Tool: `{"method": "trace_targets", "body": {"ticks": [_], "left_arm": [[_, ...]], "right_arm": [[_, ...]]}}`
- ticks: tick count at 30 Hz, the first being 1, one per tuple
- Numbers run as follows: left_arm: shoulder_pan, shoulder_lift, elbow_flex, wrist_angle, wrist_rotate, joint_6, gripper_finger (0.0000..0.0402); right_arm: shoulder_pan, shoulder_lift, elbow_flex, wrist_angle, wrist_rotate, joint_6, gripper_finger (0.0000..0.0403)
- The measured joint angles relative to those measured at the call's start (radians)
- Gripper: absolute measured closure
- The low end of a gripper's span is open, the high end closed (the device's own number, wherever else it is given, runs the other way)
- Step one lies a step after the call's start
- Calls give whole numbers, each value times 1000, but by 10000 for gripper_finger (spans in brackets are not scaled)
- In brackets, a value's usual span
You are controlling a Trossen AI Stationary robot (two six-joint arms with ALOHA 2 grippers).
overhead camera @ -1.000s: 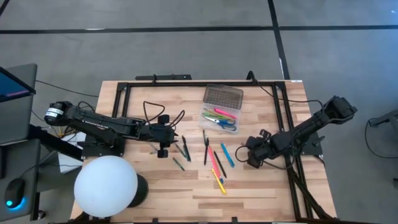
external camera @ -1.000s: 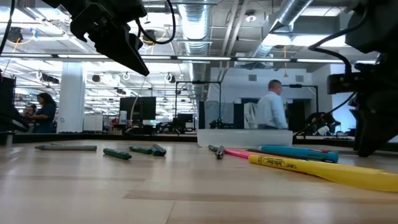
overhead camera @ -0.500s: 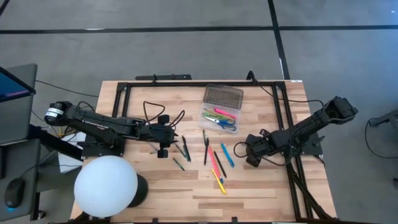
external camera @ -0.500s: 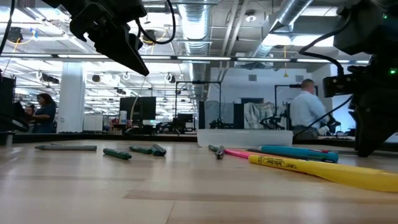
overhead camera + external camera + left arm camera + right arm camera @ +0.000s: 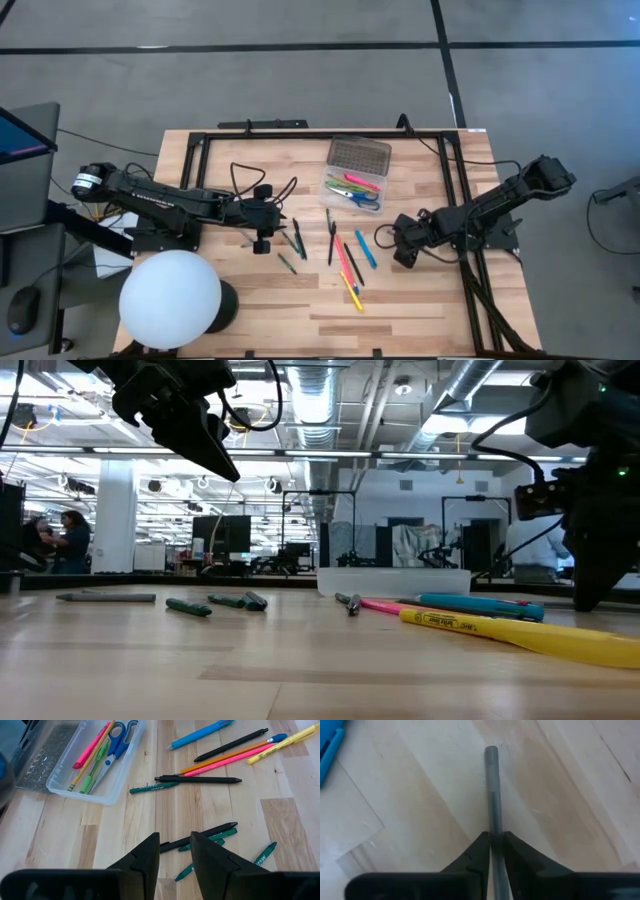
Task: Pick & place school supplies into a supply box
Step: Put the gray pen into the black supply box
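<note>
Beyond the pale wooden table I can see an open workshop with ducts and strip lights, and a person seated far off. My translucent plastic pencil case lies open with its dotted grey-brown lid flat beside it; inside I make out blue-handled scissors, a pink marker and a green one. It sits well beyond the right claw, across the loose pens. A blue pen lies nearest that claw, then black, pink and yellow ones. My right claw is low at the table, its fingers pinching a thin grey stick that runs out flat along the wood. The left claw hangs above several dark green pens, fingers slightly spread, holding nothing.
</note>
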Motion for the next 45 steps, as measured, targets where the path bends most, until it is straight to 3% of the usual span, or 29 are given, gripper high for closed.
{"method": "trace_targets", "body": {"ticks": [31,45], "left_arm": [[0,0,0,-1,7,0,297],[0,0,0,-1,7,1,297]], "right_arm": [[1,6,37,-73,-118,-86,401],[37,8,125,-53,-53,-243,403]]}}
